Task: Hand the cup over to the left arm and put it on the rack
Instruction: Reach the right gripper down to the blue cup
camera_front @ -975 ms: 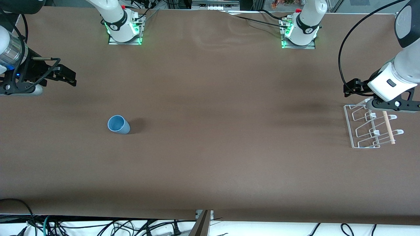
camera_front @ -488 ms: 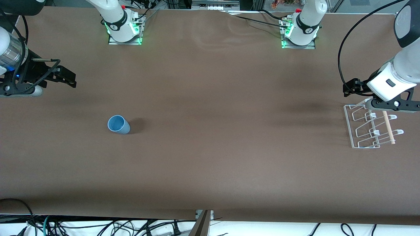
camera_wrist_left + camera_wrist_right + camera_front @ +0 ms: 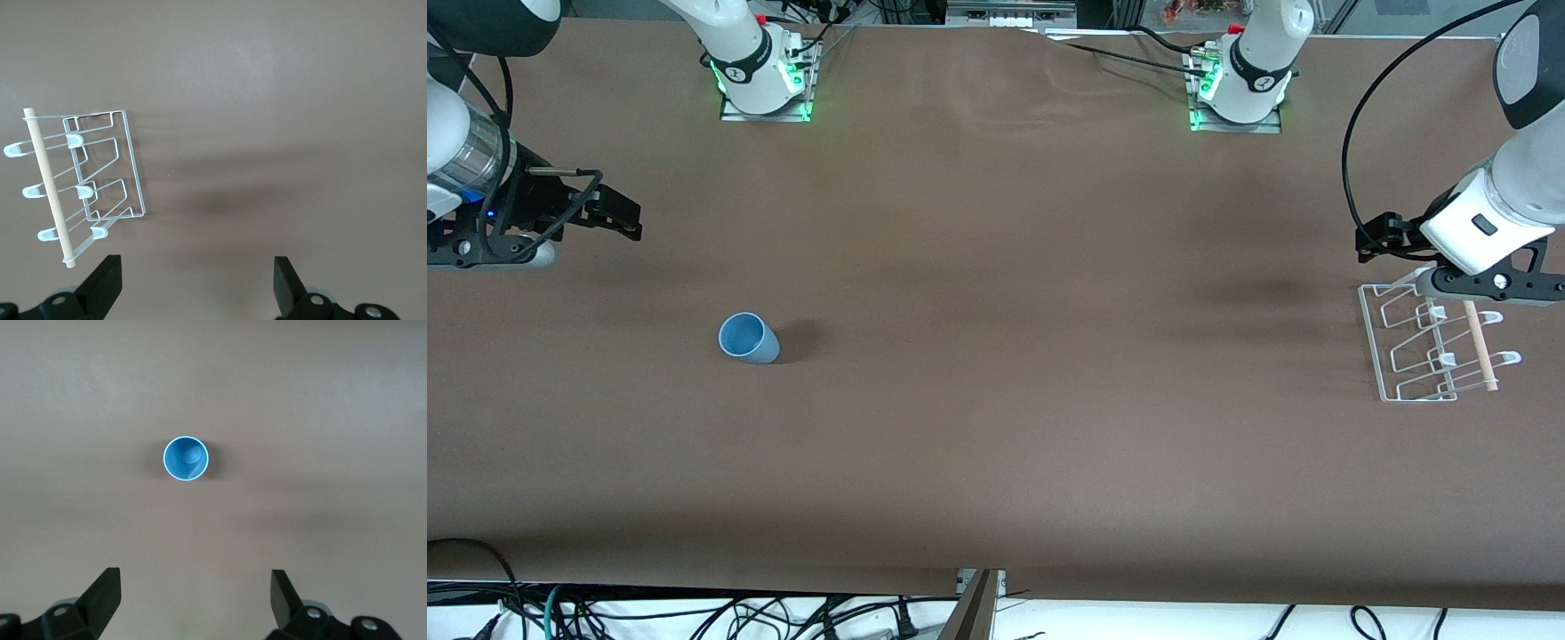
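While you scan the front view from its left edge, you meet the right gripper (image 3: 621, 216) first: an all-black hand under a silver wrist band, hanging above bare brown tabletop (image 3: 996, 427) at the upper left of the frame, its two fingers spread wide and holding nothing. In the right wrist view you see the same fingers (image 3: 101, 590) set well apart.

Below it, left of centre, stands the cup (image 3: 748, 338), a small light-blue plastic tumbler with no handle. It is upright, mouth up, tapering to a narrower base, and casts a soft shadow. It is well apart from both grippers. The right wrist view shows its round rim (image 3: 186, 459) and pale inner floor from above.

At the right edge of the frame you find the left gripper (image 3: 1371, 242), on the left arm (image 3: 1485, 222), over the table just beside the small white wire rack (image 3: 1432, 342). Its black fingers (image 3: 105, 283) are parted and empty. The rack has white-tipped loops and a light wooden dowel (image 3: 1480, 347) along one side.
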Controlling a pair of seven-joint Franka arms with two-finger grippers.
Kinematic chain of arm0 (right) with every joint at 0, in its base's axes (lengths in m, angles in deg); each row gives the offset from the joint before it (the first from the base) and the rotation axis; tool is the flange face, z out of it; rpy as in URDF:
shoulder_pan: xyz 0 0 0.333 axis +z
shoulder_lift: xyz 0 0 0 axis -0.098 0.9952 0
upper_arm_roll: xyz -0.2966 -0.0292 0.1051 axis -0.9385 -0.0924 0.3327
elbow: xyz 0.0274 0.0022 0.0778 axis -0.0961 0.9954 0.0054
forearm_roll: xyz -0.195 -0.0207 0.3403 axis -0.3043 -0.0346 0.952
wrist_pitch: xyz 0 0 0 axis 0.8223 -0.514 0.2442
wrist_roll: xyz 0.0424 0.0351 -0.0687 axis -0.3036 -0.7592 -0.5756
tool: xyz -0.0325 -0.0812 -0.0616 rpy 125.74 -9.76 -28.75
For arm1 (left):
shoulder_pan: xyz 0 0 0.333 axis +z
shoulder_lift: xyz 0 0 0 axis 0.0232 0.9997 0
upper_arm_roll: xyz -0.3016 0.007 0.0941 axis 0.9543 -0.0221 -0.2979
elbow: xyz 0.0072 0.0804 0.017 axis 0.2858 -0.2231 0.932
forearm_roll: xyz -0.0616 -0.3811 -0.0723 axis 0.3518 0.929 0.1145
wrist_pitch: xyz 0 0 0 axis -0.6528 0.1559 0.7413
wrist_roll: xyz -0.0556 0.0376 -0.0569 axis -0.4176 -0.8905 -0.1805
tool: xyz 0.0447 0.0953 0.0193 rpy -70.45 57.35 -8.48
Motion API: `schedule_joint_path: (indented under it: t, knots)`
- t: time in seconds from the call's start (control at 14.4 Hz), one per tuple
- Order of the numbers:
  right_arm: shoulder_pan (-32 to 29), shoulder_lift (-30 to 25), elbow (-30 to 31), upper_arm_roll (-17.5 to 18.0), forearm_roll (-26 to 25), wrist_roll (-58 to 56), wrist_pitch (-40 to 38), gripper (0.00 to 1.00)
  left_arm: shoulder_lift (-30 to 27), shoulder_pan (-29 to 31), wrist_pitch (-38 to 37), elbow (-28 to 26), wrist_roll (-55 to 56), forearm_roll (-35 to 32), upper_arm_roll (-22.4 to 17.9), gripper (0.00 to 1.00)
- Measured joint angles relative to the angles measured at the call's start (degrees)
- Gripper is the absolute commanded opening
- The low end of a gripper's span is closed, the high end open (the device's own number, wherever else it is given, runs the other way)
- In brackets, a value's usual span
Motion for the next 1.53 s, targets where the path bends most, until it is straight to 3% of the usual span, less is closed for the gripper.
schedule_joint_path:
  t: [0.63, 1.25, 1.53]
  knots:
    - [-0.1, 1.7, 0.9, 0.1, 0.0, 0.0, 2.2, 0.99, 0.0, 0.0, 0.0, 0.0, 0.0, 0.0, 0.0, 1.00]
    - [-2.8, 16.8, 1.8, -0.1, 0.0, -6.5, 14.7, 0.99, 0.1, -0.5, 0.0, 1.2, 0.0, 0.0, 0.4, 1.00]
    - [-2.6, 22.6, 2.0, 0.2, 0.0, -7.5, 16.7, 0.99, 0.2, -0.5, 0.0, 1.4, 0.0, 0.0, 0.4, 1.00]
